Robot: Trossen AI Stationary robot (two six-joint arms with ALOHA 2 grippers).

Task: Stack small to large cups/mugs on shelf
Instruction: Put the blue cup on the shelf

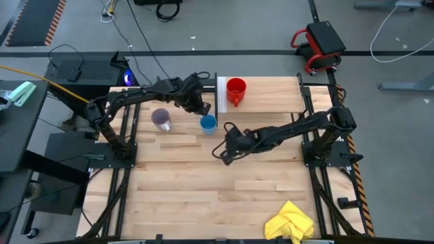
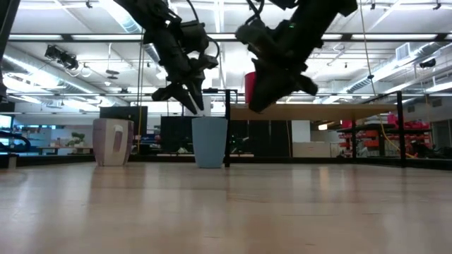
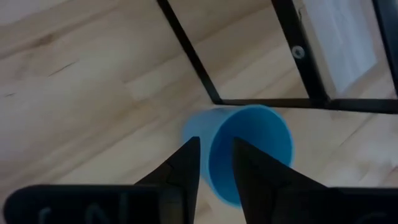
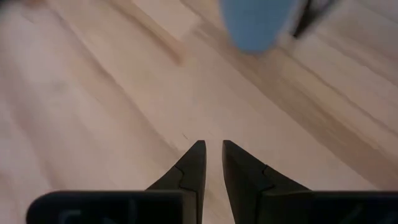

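Note:
The light-blue cup (image 1: pixel 208 123) (image 2: pixel 210 141) (image 3: pixel 249 146) stands upright on the table, just before the shelf's white end panel (image 1: pixel 221 95). My left gripper (image 1: pixel 198 106) (image 2: pixel 192 102) (image 3: pixel 216 158) hovers just above the cup's rim, narrowly open, touching nothing. The purple-grey cup (image 1: pixel 161 119) (image 2: pixel 113 141) stands to the left of it. The red mug (image 1: pixel 236 91) (image 2: pixel 249 81) sits upright on the shelf board (image 1: pixel 271 95). My right gripper (image 1: pixel 224 153) (image 2: pixel 265 95) (image 4: pixel 213 152) is slightly open and empty, raised over bare table near the blue cup (image 4: pixel 255 25).
The shelf board is raised on a thin black frame (image 2: pixel 227 127) (image 3: pixel 199 68) close beside the blue cup. A yellow cloth (image 1: pixel 290 222) lies at the table's near right corner. Open plank tabletop (image 1: pixel 203 196) stretches across the near half.

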